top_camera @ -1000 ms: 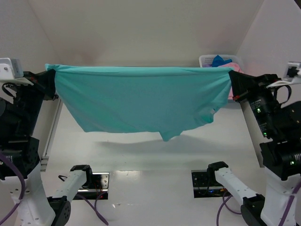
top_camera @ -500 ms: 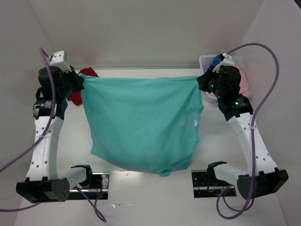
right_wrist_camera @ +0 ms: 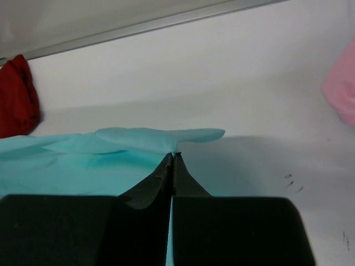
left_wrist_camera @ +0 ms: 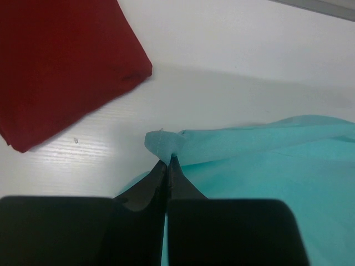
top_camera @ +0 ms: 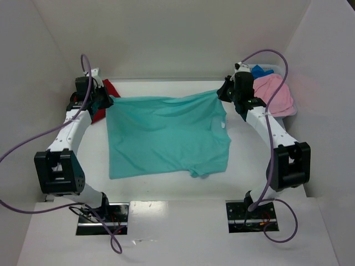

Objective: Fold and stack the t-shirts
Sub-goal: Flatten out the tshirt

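The teal t-shirt (top_camera: 166, 136) lies spread on the table, its far edge held up slightly between the two arms. My left gripper (top_camera: 107, 99) is shut on its far left corner (left_wrist_camera: 163, 145). My right gripper (top_camera: 222, 92) is shut on its far right corner (right_wrist_camera: 166, 138). A folded dark red t-shirt (top_camera: 102, 105) lies at the far left, just behind the left gripper; it also shows in the left wrist view (left_wrist_camera: 61, 66) and the right wrist view (right_wrist_camera: 16, 94). A pink t-shirt (top_camera: 274, 94) and a blue one (top_camera: 259, 71) sit at the far right.
The white perforated basket (top_camera: 274, 67) stands in the far right corner, under the pink and blue shirts. White walls close the table on the back and both sides. Two cable ports (top_camera: 247, 213) sit at the near edge.
Both arms have swung away from the camera and down, carrying the teal shirt from hanging in the air to lying spread on the table. Both grippers still hold its far corners.
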`<state>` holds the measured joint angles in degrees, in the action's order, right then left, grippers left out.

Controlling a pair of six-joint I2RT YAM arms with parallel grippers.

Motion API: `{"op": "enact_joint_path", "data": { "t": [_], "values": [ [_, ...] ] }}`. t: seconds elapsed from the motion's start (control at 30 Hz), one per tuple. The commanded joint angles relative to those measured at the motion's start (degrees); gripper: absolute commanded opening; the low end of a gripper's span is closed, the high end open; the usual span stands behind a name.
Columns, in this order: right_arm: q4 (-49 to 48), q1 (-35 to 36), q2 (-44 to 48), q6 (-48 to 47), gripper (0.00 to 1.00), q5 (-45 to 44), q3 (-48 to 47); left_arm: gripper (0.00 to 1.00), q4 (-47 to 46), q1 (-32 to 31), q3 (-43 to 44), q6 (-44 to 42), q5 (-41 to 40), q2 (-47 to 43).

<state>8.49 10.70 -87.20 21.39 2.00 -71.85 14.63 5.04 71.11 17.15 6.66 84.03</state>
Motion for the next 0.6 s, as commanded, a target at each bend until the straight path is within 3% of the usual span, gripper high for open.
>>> {"op": "enact_joint_path", "data": {
  "t": [0.0,0.27,0.37,0.57],
  "values": [
    [-8.40,-0.42,-2.97,-0.56,0.00,-0.24,-7.59,0.00,-5.58,0.06,7.10,1.31,1.16,5.96],
    [-6.38,-0.42,-0.44,-2.49,0.00,-1.29,-17.88,0.00,-3.92,0.06,21.51,0.00,3.18,6.33],
    [-4.98,-0.42,5.36,-3.71,0.00,-1.30,-20.78,0.00,-1.63,0.06,28.28,-0.54,3.72,0.89],
    [-1.29,-0.42,18.89,-5.48,0.00,-1.91,-20.78,0.00,1.10,0.06,24.35,-1.06,1.78,-15.19]
  ]
}}
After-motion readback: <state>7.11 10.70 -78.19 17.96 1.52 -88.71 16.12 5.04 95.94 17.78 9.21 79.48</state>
